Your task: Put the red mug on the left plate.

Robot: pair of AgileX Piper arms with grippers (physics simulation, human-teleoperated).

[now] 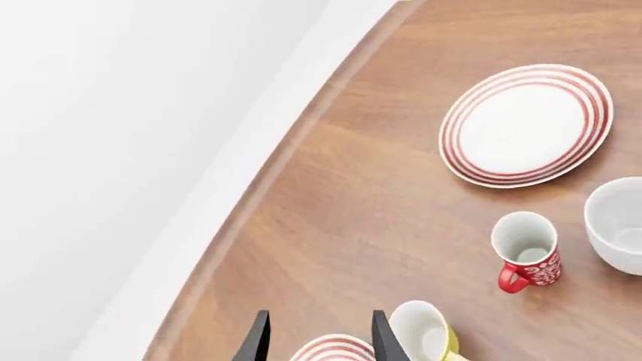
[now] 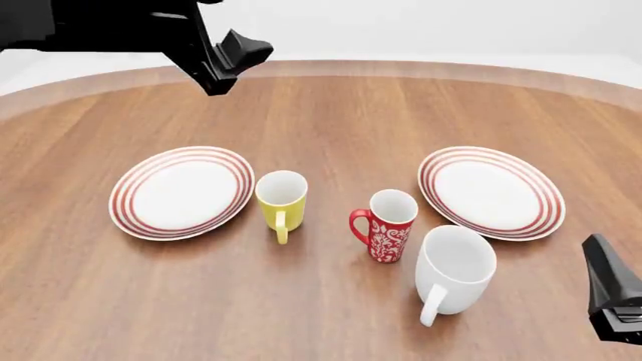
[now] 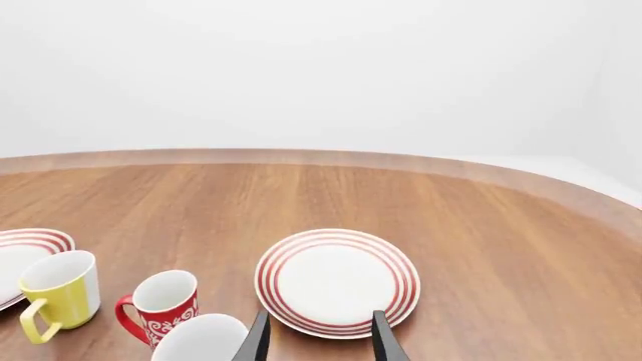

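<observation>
The red mug (image 2: 387, 226) with its white floral pattern stands upright mid-table, handle toward the left plate (image 2: 180, 192), a white plate with red rings. Between them stands a yellow mug (image 2: 281, 198). My left gripper (image 2: 239, 64) hangs open and empty high over the far left of the table. In its wrist view its fingertips (image 1: 318, 342) frame the left plate's rim (image 1: 336, 350), with the red mug (image 1: 527, 256) off to one side. My right gripper (image 2: 604, 267) is open and empty at the near right. Its wrist view (image 3: 319, 340) shows the red mug (image 3: 161, 304) and the left plate (image 3: 25, 256).
A bigger plain white mug (image 2: 453, 271) stands just right of and nearer than the red mug. The right plate (image 2: 492, 192) lies behind it. The round wooden table's far edge (image 2: 401, 68) curves across the back.
</observation>
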